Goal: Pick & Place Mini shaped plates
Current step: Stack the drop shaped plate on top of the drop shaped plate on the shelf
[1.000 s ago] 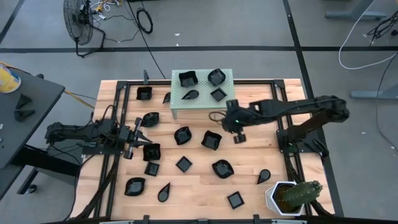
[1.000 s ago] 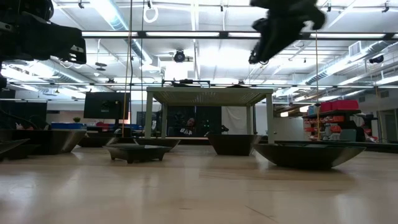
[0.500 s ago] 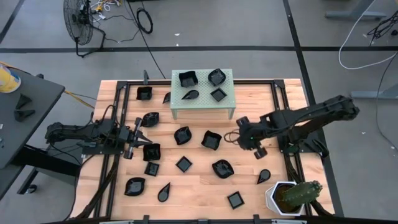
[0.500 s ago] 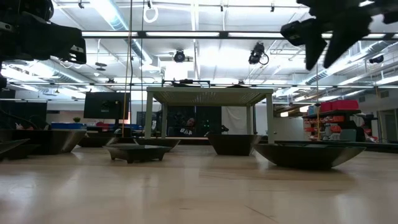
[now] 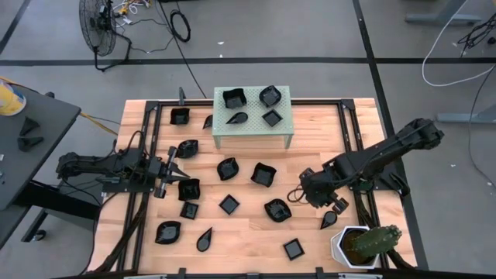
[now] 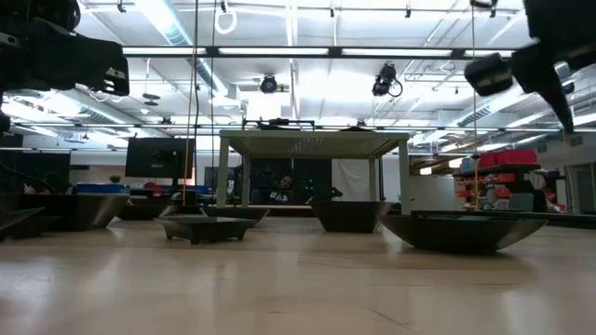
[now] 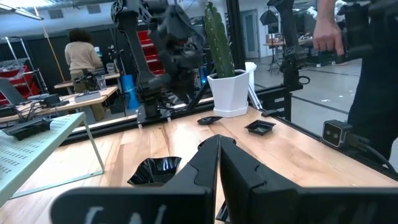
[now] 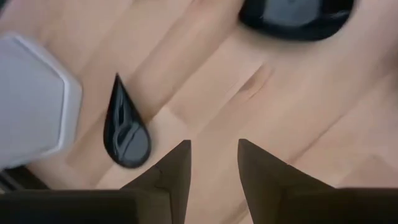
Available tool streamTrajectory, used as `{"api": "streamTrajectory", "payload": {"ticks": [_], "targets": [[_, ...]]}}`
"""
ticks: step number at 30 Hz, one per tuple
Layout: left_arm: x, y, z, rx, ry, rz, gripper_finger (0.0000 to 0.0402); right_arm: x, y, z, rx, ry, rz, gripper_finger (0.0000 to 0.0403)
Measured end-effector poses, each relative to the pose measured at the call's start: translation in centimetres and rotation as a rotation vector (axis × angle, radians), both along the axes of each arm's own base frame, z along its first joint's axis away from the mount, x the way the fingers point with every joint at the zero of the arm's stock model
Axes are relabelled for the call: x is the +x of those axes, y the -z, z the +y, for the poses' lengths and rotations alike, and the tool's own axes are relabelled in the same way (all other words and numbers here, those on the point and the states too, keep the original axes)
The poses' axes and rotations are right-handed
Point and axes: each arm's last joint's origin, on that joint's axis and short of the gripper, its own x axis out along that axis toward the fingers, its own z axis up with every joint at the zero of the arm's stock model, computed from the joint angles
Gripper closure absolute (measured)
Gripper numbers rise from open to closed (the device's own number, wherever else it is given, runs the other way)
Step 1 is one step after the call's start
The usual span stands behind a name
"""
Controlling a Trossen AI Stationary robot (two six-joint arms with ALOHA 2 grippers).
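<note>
Pressed together with nothing between its fingers, the left gripper (image 5: 172,172) is held well above the left side of the wooden table (image 5: 310,132), its arm stretched almost flat from the left edge and pointing toward the middle; its tips end just beside a wavy plate (image 5: 189,189), and the left wrist view shows the two dark fingers (image 7: 202,165) closed against each other above the boards. Around it, mini shaped plates are scattered: a square plate (image 5: 180,116) near the far left corner, a leaf plate (image 5: 167,232) and a teardrop plate (image 5: 204,239) toward the near edge. Farther right, the pale green stand (image 5: 252,136) sits at the far middle of the table and carries four plates on its perforated top, among them a wavy-rimmed one (image 5: 270,96). In front of the stand more plates lie on the wood, including a rounded plate (image 5: 277,210) near the centre. To the right of that, the right gripper (image 5: 335,208) hangs above the table, its arm bent down and inward from the base at the right edge; its fingers (image 8: 174,167) are spread with a clear gap and hold nothing. It is just over bare wood beside a small teardrop plate (image 5: 329,219), which the right wrist view (image 8: 126,134) shows lying flat, next to the white hexagonal pot (image 5: 341,246) with its cactus (image 5: 373,240) at the near right corner.
</note>
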Motion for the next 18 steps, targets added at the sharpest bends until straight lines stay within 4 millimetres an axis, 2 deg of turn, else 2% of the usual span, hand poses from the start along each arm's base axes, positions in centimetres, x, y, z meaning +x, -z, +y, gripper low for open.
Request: {"api": "streamTrajectory", "payload": {"ticks": [9, 18], "targets": [[0.0, 0.0, 0.0, 0.0, 0.0, 0.0, 0.0378, -0.9, 4.1, 0.8, -0.062, -0.2, 0.12, 0.027], [0.0, 0.0, 0.0, 0.0, 0.0, 0.0, 0.0378, -1.8, 6.1, 2.0, -0.017, -0.403, 0.088, 0.027]]}}
